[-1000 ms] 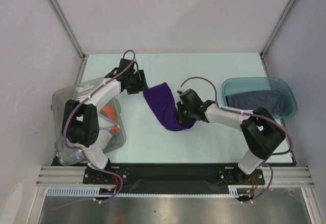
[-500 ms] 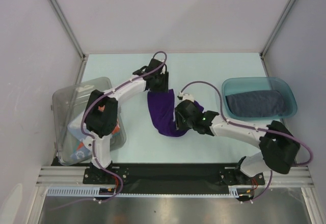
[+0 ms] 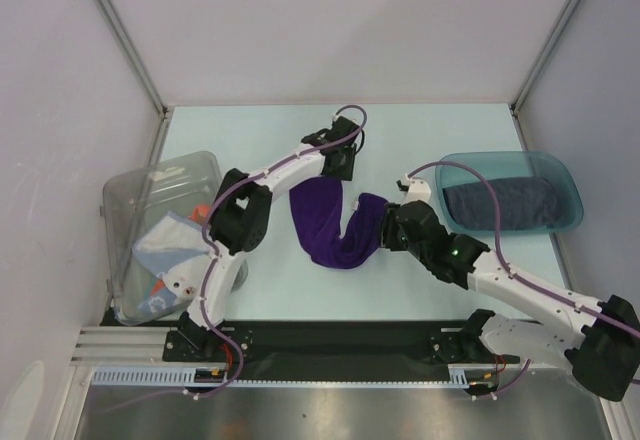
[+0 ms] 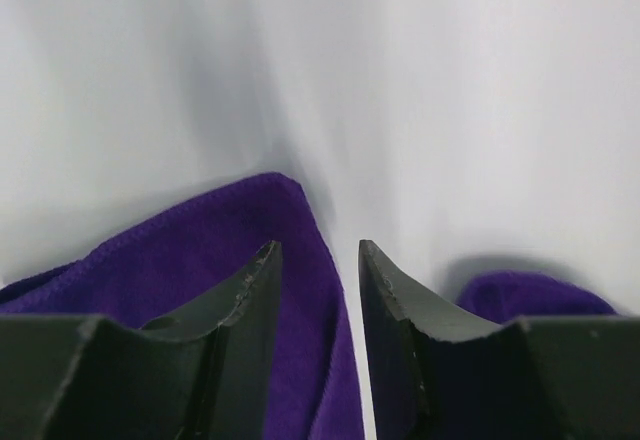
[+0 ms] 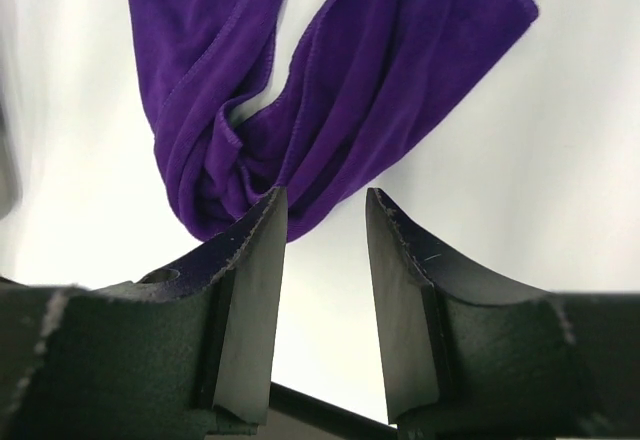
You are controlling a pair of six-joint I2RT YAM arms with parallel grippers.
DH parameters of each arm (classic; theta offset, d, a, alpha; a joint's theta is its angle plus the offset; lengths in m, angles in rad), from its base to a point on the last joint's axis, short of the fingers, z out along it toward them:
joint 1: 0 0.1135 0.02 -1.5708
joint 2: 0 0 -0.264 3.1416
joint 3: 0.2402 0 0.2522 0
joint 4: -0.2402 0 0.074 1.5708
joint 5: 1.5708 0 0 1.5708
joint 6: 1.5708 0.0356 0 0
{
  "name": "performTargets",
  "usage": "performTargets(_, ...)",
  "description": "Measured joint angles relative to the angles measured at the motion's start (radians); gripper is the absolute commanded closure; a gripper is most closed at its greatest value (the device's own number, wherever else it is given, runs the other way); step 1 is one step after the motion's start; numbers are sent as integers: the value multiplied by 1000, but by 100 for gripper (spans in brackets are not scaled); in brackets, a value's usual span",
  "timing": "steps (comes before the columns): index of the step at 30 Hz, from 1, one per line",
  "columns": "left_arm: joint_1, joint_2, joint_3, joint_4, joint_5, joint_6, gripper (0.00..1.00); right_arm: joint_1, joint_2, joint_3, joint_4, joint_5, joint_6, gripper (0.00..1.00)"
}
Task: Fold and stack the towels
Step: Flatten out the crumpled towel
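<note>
A purple towel point(image 3: 320, 225) lies crumpled in a U shape on the table's middle. My left gripper point(image 3: 343, 168) hovers at the far end of its left limb. In the left wrist view that gripper point(image 4: 318, 250) stands open, its jaws astride the purple towel's point(image 4: 200, 250) hemmed edge, with cloth and bare table showing in the gap. My right gripper point(image 3: 388, 228) sits beside the right limb. It point(image 5: 326, 200) is open and empty, the purple towel point(image 5: 330, 80) just beyond its tips. A folded dark grey towel point(image 3: 500, 202) lies in the teal tray point(image 3: 572, 188).
A clear plastic bin point(image 3: 130, 185) stands at the left edge, holding a light blue towel point(image 3: 160, 245) and some orange cloth point(image 3: 202, 212). White walls close in the table on three sides. The black base rail runs along the near edge.
The left arm swung right. The right gripper opened, let go of the towel and drew back right. The towel went from a diagonal strip to a U.
</note>
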Motion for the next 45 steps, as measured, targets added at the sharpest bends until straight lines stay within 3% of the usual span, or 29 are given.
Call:
performTargets(7,3,127,140,-95,-61,-19,59,-37,-36,-40,1,-6,-23,58)
performTargets(11,4,143,158,-124,-79,-24,65,-56,-43,-55,0,-16,-26,58)
performTargets(13,4,146,164,-134,-84,-26,72,-69,-46,-58,0,-24,-29,58)
performTargets(17,4,147,166,-145,-80,-24,100,-105,-47,-58,5,-50,-29,57)
performTargets(25,8,114,199,-212,-28,-7,100,-203,-14,-57,37,-129,-29,55)
performTargets(28,15,-7,109,-226,-17,12,100,-229,37,-46,64,-158,-29,53)
performTargets(31,44,-204,-45,-217,10,24,100,-248,125,-6,116,-191,-27,53)
performTargets(36,143,-420,-200,-179,30,54,100,-280,410,184,214,-266,-27,52)
performTargets(45,253,-458,-399,-171,46,121,100,-263,866,568,274,-359,-82,52)
